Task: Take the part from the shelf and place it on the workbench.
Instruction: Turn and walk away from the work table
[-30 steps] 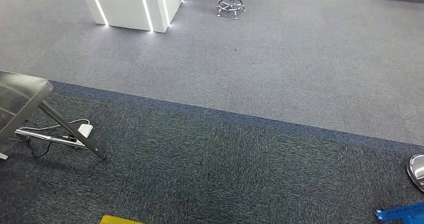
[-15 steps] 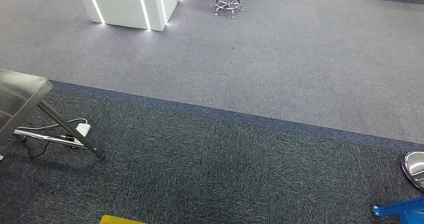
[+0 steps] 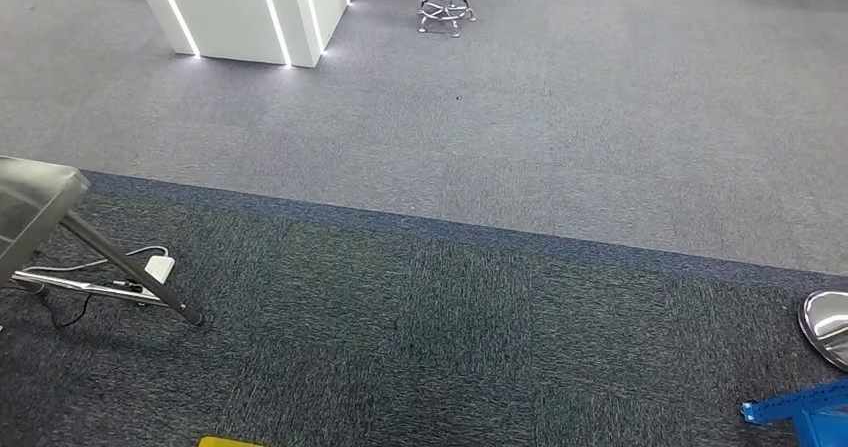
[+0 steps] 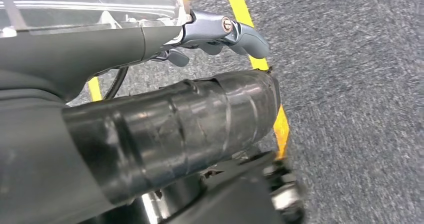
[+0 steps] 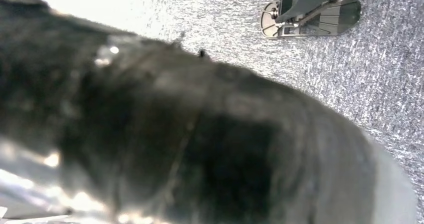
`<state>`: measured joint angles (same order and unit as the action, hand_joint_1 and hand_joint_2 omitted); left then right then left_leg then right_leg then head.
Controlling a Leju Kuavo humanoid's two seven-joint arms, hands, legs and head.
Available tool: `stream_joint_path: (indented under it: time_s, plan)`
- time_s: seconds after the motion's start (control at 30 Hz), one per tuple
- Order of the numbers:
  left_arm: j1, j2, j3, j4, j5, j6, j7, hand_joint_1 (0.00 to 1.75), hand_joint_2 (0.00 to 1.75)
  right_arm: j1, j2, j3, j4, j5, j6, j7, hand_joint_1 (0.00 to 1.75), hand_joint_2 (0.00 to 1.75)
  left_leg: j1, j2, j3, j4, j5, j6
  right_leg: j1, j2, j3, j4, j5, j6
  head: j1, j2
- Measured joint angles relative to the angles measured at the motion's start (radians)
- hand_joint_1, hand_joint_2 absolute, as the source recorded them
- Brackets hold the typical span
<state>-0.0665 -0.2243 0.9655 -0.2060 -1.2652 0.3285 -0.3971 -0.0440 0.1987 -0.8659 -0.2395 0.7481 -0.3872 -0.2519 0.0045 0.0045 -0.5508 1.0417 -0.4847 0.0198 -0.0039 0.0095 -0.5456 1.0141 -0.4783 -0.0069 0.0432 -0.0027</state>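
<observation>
Black tape-wrapped part [image 4: 200,129] sits by, not in, the left hand [image 4: 165,43] (right hand's [image 5: 200,149] grasp blurred, cannot tell).

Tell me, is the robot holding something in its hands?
Cannot tell: a dark ribbed shape sits by the left hand, but no grip shows clearly.

grey carpet [image 3: 560,147], white lit column [image 3: 245,12], stool base [image 3: 445,12]
</observation>
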Motion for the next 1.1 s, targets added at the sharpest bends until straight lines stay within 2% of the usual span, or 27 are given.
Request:
stream_joint_path:
  time_s: [0.03, 0.1, 0.17, 0.2, 0.27, 0.3, 0.33, 0.37, 0.4, 0.43, 0.5, 0.53, 0.63, 0.67, 0.73, 0.8, 0.83, 0.87, 0.9, 0.93, 1.0, 1.03, 1.1]
  plan:
    - [-0.001, 0.0, 0.0, 0.0, 0.0, 0.0, 0.0, 0.0, 0.0, 0.0, 0.0, 0.0, 0.0, 0.0, 0.0, 0.0, 0.0, 0.0, -0.001, -0.001, 0.008, -0.02, 0.002, 0.003, 0.001, 0.001, -0.002, 0.002, -0.001, 0.004, 0.0, 0.0]
    - [0.0, 0.0, 0.0, 0.0, 0.0, 0.0, 0.0, 0.0, 0.0, 0.0, 0.0, 0.0, 0.0, 0.0, 0.0, 0.0, 0.0, 0.0, -0.002, -0.001, 0.009, -0.025, 0.003, 0.012, 0.002, 0.001, -0.004, 0.001, 0.0, 0.014, 0.0, 0.0]
    - [0.001, -0.001, 0.0, 0.0, 0.0, 0.0, 0.0, 0.0, 0.0, 0.0, 0.0, 0.0, 0.0, 0.0, 0.0, 0.0, 0.0, 0.0, 0.001, 0.001, 0.01, -0.033, 0.01, 0.025, 0.0, 0.0, -0.011, 0.023, -0.018, 0.025, 0.001, 0.0]
    - [0.0, -0.001, 0.0, 0.0, 0.0, 0.0, 0.0, 0.0, 0.0, 0.0, 0.0, 0.0, 0.0, 0.0, 0.0, 0.0, 0.0, 0.0, 0.003, 0.002, 0.01, -0.037, 0.013, 0.03, -0.001, -0.001, -0.028, 0.06, -0.044, 0.03, 0.001, 0.0]
    - [0.0, -0.001, 0.0, 0.0, 0.0, 0.0, 0.0, 0.0, 0.0, 0.0, 0.0, 0.0, 0.0, 0.0, 0.0, 0.0, 0.0, 0.0, 0.003, 0.006, 0.007, -0.038, 0.015, 0.035, -0.005, -0.003, -0.086, 0.187, -0.111, 0.037, 0.001, 0.0]
    - [0.0, -0.001, 0.0, 0.0, 0.0, 0.0, 0.0, 0.0, 0.0, 0.001, 0.0, 0.0, 0.0, 0.0, 0.0, 0.0, 0.0, 0.0, 0.002, 0.007, 0.006, -0.037, 0.014, 0.036, -0.006, -0.003, -0.115, 0.247, -0.133, 0.039, 0.001, 0.0]
    - [0.001, 0.0, 0.001, 0.0, 0.0, 0.0, 0.0, 0.0, 0.0, 0.001, 0.0, 0.0, 0.0, 0.0, 0.0, 0.0, 0.0, 0.0, 0.002, 0.008, 0.006, -0.037, 0.014, 0.036, -0.008, -0.003, -0.131, 0.279, -0.136, 0.041, 0.001, 0.0]
    - [0.001, 0.0, 0.001, 0.0, 0.0, 0.0, 0.0, 0.0, 0.0, 0.002, 0.0, 0.0, 0.0, 0.0, 0.0, 0.0, 0.0, 0.0, 0.002, 0.008, 0.007, -0.036, 0.013, 0.036, -0.01, -0.004, -0.128, 0.273, -0.119, 0.042, 0.001, 0.0]
    - [0.001, -0.001, 0.001, 0.0, 0.0, 0.0, 0.0, 0.0, 0.0, 0.003, 0.0, 0.0, 0.0, 0.0, 0.0, 0.0, 0.0, 0.0, 0.002, 0.008, 0.008, -0.034, 0.012, 0.035, -0.011, -0.004, -0.108, 0.231, -0.088, 0.042, 0.001, 0.0]
    - [0.001, -0.001, 0.001, 0.0, 0.0, 0.0, 0.0, 0.0, 0.0, 0.003, 0.0, 0.0, 0.0, 0.0, 0.0, 0.0, 0.0, 0.0, 0.002, 0.008, 0.01, -0.033, 0.01, 0.033, -0.012, -0.006, -0.074, 0.159, -0.05, 0.04, 0.001, 0.0]
    - [0.0, -0.001, 0.001, 0.0, 0.0, 0.0, 0.0, 0.0, 0.0, 0.002, 0.0, 0.0, 0.0, 0.0, 0.0, 0.0, 0.0, 0.0, -0.001, 0.007, 0.01, -0.029, 0.006, 0.025, -0.008, -0.009, -0.02, 0.04, -0.007, 0.032, 0.001, 0.0]
    - [0.0, -0.001, 0.001, 0.0, 0.0, 0.0, 0.0, 0.0, 0.0, 0.002, 0.0, 0.0, 0.0, 0.0, 0.0, 0.0, 0.0, 0.0, -0.002, 0.007, 0.009, -0.028, 0.005, 0.02, -0.005, -0.01, -0.008, 0.011, -0.001, 0.029, 0.001, 0.0]
    - [-0.002, -0.001, 0.001, 0.0, 0.0, 0.0, 0.0, 0.0, 0.0, 0.002, 0.0, 0.0, 0.0, 0.0, 0.0, 0.0, 0.0, 0.0, -0.001, 0.007, 0.008, -0.026, 0.003, 0.004, -0.004, -0.009, -0.008, 0.002, 0.0, 0.015, 0.001, 0.0]
    - [-0.003, -0.001, 0.001, 0.0, 0.0, 0.0, 0.0, 0.0, 0.0, 0.002, 0.0, 0.0, 0.0, 0.0, 0.0, 0.0, 0.0, 0.0, 0.0, 0.006, 0.003, -0.012, -0.007, -0.001, -0.006, -0.009, -0.006, -0.002, 0.003, 0.008, 0.0, 0.0]
    - [-0.003, 0.0, 0.001, 0.0, 0.0, 0.0, 0.0, 0.0, 0.0, 0.001, 0.0, 0.0, 0.0, 0.0, 0.0, 0.0, 0.0, 0.0, 0.002, 0.004, -0.035, 0.074, -0.061, -0.009, -0.009, -0.011, -0.004, -0.007, 0.006, -0.004, 0.0, 0.0]
    - [-0.001, 0.0, 0.001, 0.0, 0.0, 0.0, 0.0, 0.0, 0.0, 0.001, 0.0, 0.0, 0.0, 0.0, 0.0, 0.0, 0.0, 0.0, 0.002, 0.004, -0.098, 0.21, -0.122, -0.015, -0.007, -0.011, -0.005, -0.007, 0.006, -0.008, -0.001, 0.0]
    - [0.0, 0.0, 0.001, 0.0, 0.0, 0.0, 0.0, 0.0, 0.0, 0.002, 0.0, 0.0, 0.0, 0.0, 0.0, 0.0, 0.0, 0.0, 0.003, 0.004, -0.119, 0.254, -0.132, -0.016, -0.006, -0.01, -0.004, -0.006, 0.005, -0.008, -0.001, 0.0]
    - [0.001, 0.0, 0.001, 0.0, 0.0, 0.0, 0.0, 0.0, 0.0, 0.002, 0.0, 0.0, 0.0, 0.0, 0.0, 0.0, 0.0, 0.0, 0.003, 0.004, -0.123, 0.261, -0.122, -0.016, -0.005, -0.009, -0.004, -0.006, 0.005, -0.008, -0.001, 0.0]
    - [0.001, 0.0, 0.001, 0.0, 0.0, 0.0, 0.0, 0.0, 0.0, 0.002, 0.0, 0.0, 0.0, 0.0, 0.0, 0.0, 0.0, 0.0, 0.003, 0.004, -0.106, 0.224, -0.093, -0.015, -0.005, -0.008, -0.003, -0.004, 0.004, -0.008, -0.001, 0.0]
    - [0.001, 0.0, 0.001, 0.0, 0.0, 0.0, 0.0, 0.0, 0.0, 0.001, 0.0, 0.0, 0.0, 0.0, 0.0, 0.0, 0.0, 0.0, 0.003, 0.004, -0.074, 0.157, -0.054, -0.012, -0.005, -0.006, -0.002, -0.002, 0.003, -0.007, -0.001, 0.0]
    - [0.0, 0.0, 0.001, 0.0, 0.0, 0.0, 0.0, 0.0, 0.0, 0.001, 0.0, 0.0, 0.0, 0.0, 0.0, 0.0, 0.0, 0.0, 0.001, 0.002, -0.013, 0.027, -0.006, -0.004, -0.002, -0.004, -0.003, 0.005, -0.001, 0.0, 0.0, 0.0]
    - [-0.001, 0.0, 0.001, 0.0, 0.0, 0.0, 0.0, 0.0, 0.0, 0.001, 0.0, 0.0, 0.0, 0.0, 0.0, 0.0, 0.0, 0.0, 0.0, 0.001, 0.001, -0.006, 0.001, 0.0, 0.0, -0.004, -0.004, 0.007, -0.003, 0.004, 0.0, 0.0]
    - [-0.001, 0.0, 0.001, 0.0, 0.0, 0.0, 0.0, 0.0, 0.0, 0.0, 0.0, 0.0, 0.0, 0.0, 0.0, 0.0, 0.0, 0.0, -0.003, 0.001, 0.004, -0.019, 0.002, 0.008, 0.0, -0.004, -0.007, 0.008, -0.002, 0.014, 0.0, 0.0]
